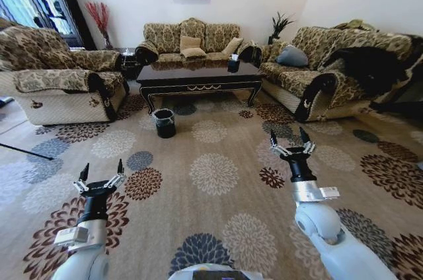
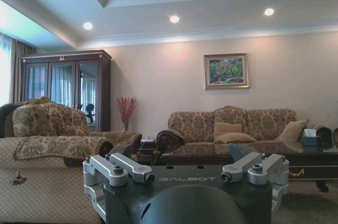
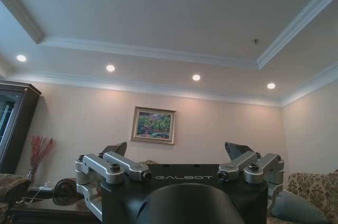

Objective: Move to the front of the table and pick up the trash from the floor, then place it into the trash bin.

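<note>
While the glossy dark wood table (image 1: 198,75) is being faced from well back, left gripper (image 1: 100,179) and right gripper (image 1: 289,144) are being held spread, empty. Small round black bin (image 1: 164,123) is sitting at 11 o'clock; trash cannot be made out, and no bin collision is being risked.

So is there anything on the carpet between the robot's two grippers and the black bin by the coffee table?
Nothing visible. Open patterned carpet runs from the left gripper and right gripper, both open and empty, up to the bin, which stands just in front of the table.
</note>
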